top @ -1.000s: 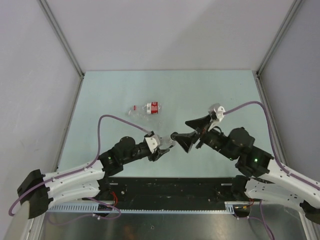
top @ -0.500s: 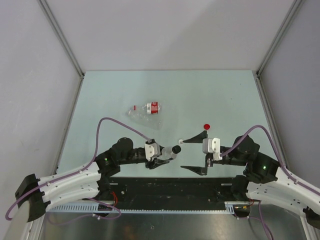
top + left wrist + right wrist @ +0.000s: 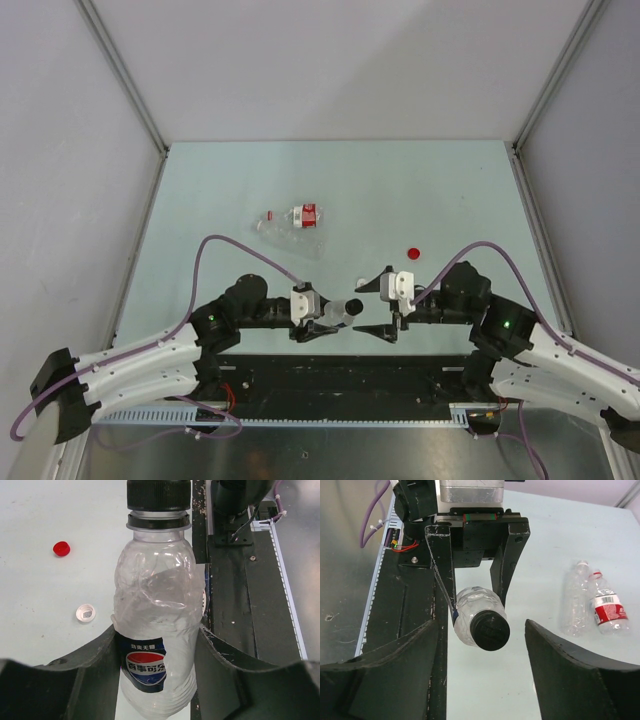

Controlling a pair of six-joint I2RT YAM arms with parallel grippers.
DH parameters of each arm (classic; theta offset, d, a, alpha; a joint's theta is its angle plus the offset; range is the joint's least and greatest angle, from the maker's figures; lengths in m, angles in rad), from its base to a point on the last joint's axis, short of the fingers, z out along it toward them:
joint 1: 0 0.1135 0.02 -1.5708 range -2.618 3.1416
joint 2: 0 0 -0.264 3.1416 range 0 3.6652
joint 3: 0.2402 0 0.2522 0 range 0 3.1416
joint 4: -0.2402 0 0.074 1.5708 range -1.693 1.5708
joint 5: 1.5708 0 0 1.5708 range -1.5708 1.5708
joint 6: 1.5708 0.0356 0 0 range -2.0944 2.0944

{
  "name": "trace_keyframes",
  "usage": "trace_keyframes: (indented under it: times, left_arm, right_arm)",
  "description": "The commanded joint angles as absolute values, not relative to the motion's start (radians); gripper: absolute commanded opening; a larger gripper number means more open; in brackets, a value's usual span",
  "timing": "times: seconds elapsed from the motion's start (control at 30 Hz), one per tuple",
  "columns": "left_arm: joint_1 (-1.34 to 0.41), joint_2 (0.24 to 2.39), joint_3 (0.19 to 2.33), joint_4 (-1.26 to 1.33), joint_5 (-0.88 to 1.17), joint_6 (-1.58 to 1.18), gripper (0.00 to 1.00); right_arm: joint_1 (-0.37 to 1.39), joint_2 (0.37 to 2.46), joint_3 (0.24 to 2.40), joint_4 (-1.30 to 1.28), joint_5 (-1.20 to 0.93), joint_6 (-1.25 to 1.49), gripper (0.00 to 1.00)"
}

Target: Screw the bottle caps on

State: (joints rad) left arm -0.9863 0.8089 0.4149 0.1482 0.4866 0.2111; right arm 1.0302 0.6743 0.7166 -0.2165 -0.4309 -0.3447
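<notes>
Between the fingers of the left gripper [image 3: 155, 647], clamped tight: 1 clear bottle [image 3: 155, 595] with a blue-and-red label, held tilted. On its neck, just past those fingertips, a black cap [image 3: 159, 495], aimed at the right gripper [image 3: 376, 308]. Right gripper with fingers wide apart, facing that cap end-on. Ahead of the left gripper and off to one side, on the table [image 3: 220, 180]: white cap [image 3: 85, 613] nearer, red cap [image 3: 61, 548] farther. Well beyond both grippers, 2 more bottles [image 3: 590, 602] lying side by side, 1 with a red-and-white label.

Pale green table [image 3: 450, 190]: two bottles [image 3: 292, 220] lying at ten o'clock, red cap [image 3: 414, 252] at three, white cap [image 3: 85, 613] about six.
</notes>
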Motion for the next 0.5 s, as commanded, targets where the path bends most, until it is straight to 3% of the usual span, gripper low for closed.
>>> trace_keyframes:
  times: [0.0, 0.47]
  left_arm:
    - [-0.991, 0.788, 0.459, 0.157, 0.521, 0.234, 0.0]
    - [-0.991, 0.784, 0.468, 0.155, 0.501, 0.243, 0.0]
  right_arm:
    - [1.017, 0.693, 0.729, -0.202, -0.428, -0.332, 0.7]
    - [0.974, 0.717, 0.729, -0.174, -0.488, -0.262, 0.25]
